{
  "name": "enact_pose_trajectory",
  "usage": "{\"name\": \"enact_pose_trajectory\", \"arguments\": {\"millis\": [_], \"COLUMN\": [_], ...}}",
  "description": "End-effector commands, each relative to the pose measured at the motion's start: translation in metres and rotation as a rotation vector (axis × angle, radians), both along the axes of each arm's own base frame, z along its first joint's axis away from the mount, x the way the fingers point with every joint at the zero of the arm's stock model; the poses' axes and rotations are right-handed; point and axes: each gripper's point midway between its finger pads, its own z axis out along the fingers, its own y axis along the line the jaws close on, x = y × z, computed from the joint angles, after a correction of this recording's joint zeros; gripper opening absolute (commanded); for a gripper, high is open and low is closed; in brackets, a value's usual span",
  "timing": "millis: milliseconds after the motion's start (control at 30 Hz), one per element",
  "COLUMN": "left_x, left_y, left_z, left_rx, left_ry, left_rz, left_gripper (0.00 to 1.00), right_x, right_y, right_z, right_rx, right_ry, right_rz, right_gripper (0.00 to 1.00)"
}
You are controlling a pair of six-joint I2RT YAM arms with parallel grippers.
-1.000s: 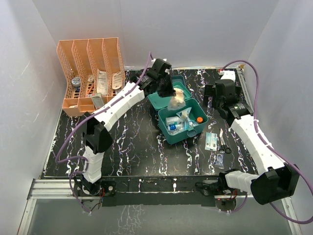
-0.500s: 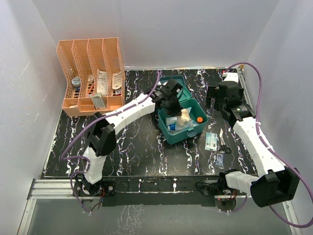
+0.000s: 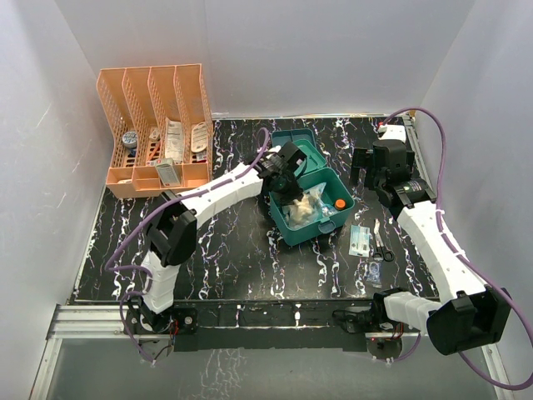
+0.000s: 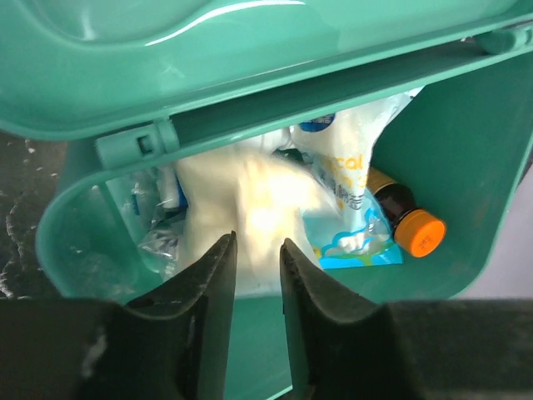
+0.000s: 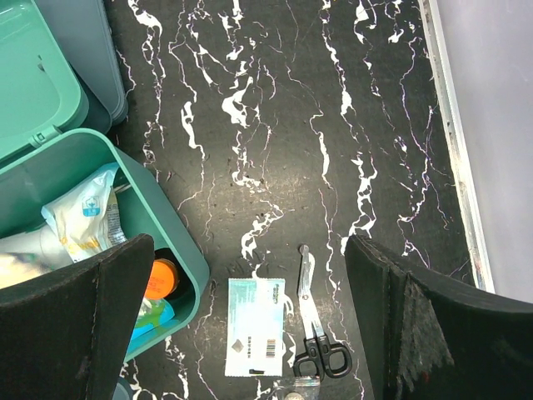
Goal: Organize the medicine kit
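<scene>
The teal medicine kit (image 3: 344, 207) stands open mid-table, its lid (image 3: 293, 140) tipped back. My left gripper (image 3: 291, 185) reaches down into it. In the left wrist view the left gripper (image 4: 256, 242) is open by a narrow gap with nothing between the fingers. Just beyond the tips a cream packet (image 4: 250, 200) lies in the kit (image 4: 466, 167), beside a blue-and-white sachet (image 4: 354, 192) and a brown bottle with an orange cap (image 4: 419, 234). My right gripper (image 5: 247, 246) hangs wide open and empty over the table right of the kit (image 5: 171, 221).
Black-handled scissors (image 5: 315, 321) and a pale teal sachet (image 5: 256, 325) lie on the black marbled table right of the kit, with a small clear packet (image 3: 374, 272) nearer the front. An orange slotted rack (image 3: 158, 125) holding several items stands at the back left. White walls enclose the table.
My left gripper came down from above the lid into the kit with the cream packet, and its jaws have parted a little. The packet now rests inside. The right arm barely moved.
</scene>
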Motion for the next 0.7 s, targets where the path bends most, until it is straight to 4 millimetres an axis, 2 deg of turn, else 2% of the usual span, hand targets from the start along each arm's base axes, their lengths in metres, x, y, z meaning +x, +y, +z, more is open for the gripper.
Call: {"name": "enact_pose_trajectory", "arguments": {"millis": [0,100,200,267,400,567,667], "left_x": [-0.004,-0.006,-0.008,-0.004,0.004,0.01,0.017], "left_y": [0.018,0.024,0.028,0.031,0.041,0.085,0.136], "left_z": [0.035,0.039,0.045,0.061,0.104,0.149,0.16], "left_rx": [-0.008,-0.004,-0.003,-0.007,-0.013,0.047,0.11], "left_ry": [-0.062,-0.079,-0.103,-0.157,-0.295,-0.499,-0.547], "left_rz": [0.015,0.011,-0.001,-0.015,-0.04,-0.108,-0.1], "left_gripper": [0.34,0.42,0.42,0.4,0.41,0.5,0.55], "right_x": [0.006,0.006,0.006,0.006,0.004,0.004,0.006], "right_y": [0.001,0.002,0.004,0.005,0.004,0.007,0.017], "right_z": [0.019,0.019,0.021,0.022,0.022,0.024,0.026], "right_rx": [0.021,0.028,0.041,0.046,0.044,0.053,0.09], "right_ry": [-0.081,-0.081,-0.086,-0.088,-0.084,-0.081,-0.087], "right_rz": [0.003,0.006,0.009,0.012,0.011,0.021,0.064], "right_gripper": [0.98,0.98,0.98,0.98,0.98,0.98,0.98]}}
